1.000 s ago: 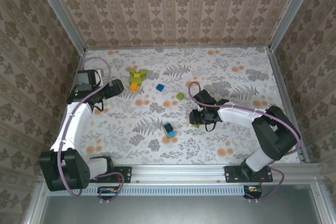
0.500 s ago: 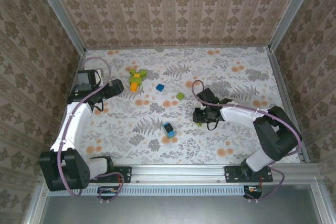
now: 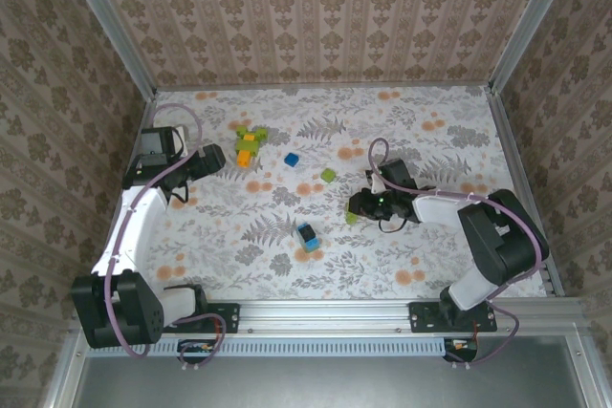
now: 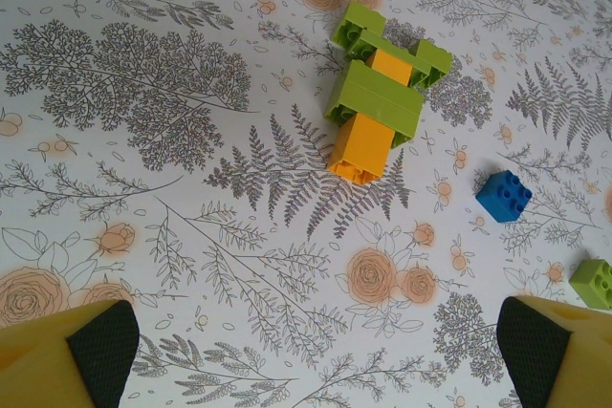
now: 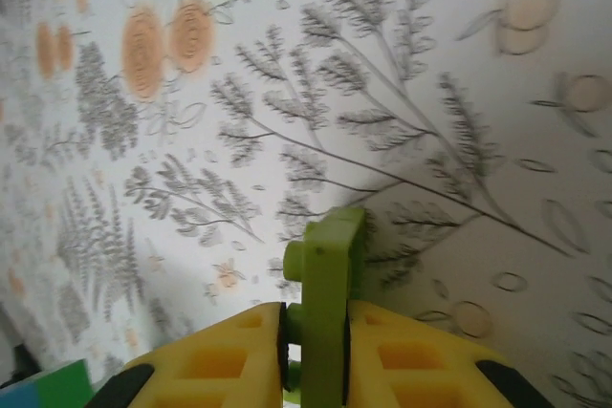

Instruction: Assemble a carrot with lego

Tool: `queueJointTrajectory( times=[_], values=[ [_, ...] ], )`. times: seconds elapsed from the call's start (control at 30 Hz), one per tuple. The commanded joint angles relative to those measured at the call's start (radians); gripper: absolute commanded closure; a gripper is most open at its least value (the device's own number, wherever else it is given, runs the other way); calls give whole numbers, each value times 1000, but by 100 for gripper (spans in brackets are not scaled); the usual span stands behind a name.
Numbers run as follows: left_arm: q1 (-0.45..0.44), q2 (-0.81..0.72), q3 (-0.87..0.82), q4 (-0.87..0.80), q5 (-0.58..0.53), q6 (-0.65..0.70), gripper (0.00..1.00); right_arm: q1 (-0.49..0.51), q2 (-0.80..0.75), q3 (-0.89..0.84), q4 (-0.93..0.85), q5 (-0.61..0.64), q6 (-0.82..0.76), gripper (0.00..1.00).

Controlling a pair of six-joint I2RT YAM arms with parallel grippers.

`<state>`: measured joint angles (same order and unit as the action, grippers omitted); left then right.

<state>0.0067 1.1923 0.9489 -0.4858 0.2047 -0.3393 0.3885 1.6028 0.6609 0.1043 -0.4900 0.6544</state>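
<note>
Right wrist, fingers [image 5: 421, 362] pinching light-green brick [image 5: 330, 293]

Lego cluster [image 4: 378, 102] [image 3: 249, 145] is lying flat at the far left. Its light green and orange bricks are snapped together in a line, with an orange end pointing to the near side. Blue brick [image 4: 504, 196] [image 3: 292, 160] is sitting alone just right of it, studs up. Loose light green brick [image 3: 328, 176] [image 4: 598, 282] is lying further right, apart from it. Small stack [image 3: 306, 235], blue with a dark top, is standing near the middle, well apart from the others. Held light green brick [image 5: 325, 298] [image 3: 355, 219] is standing on edge with a stud facing sideways. Right gripper [image 5: 316, 324] is pinching it; can't tell if it's touching the surface.
</note>
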Motion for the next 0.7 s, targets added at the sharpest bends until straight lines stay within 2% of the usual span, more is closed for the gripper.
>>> queueJointTrajectory(
  times=[0.0, 0.07, 0.2, 0.43, 0.67],
  values=[
    [-4, 10, 19, -13, -7, 22, 0, -7, 52, -32, 98, -148, 66, 79],
    [-4, 10, 19, -13, -7, 22, 0, -8, 62, -30, 103, -153, 72, 78],
    [-4, 10, 19, -13, -7, 23, 0, -8, 43, -17, 0, -66, 29, 77],
    [-4, 10, 19, -12, -6, 21, 0, -8, -54, -7, -181, 101, -41, 64],
    [-4, 12, 18, -13, -7, 22, 0, -3, -110, 16, -265, 152, -71, 53]
  ],
)
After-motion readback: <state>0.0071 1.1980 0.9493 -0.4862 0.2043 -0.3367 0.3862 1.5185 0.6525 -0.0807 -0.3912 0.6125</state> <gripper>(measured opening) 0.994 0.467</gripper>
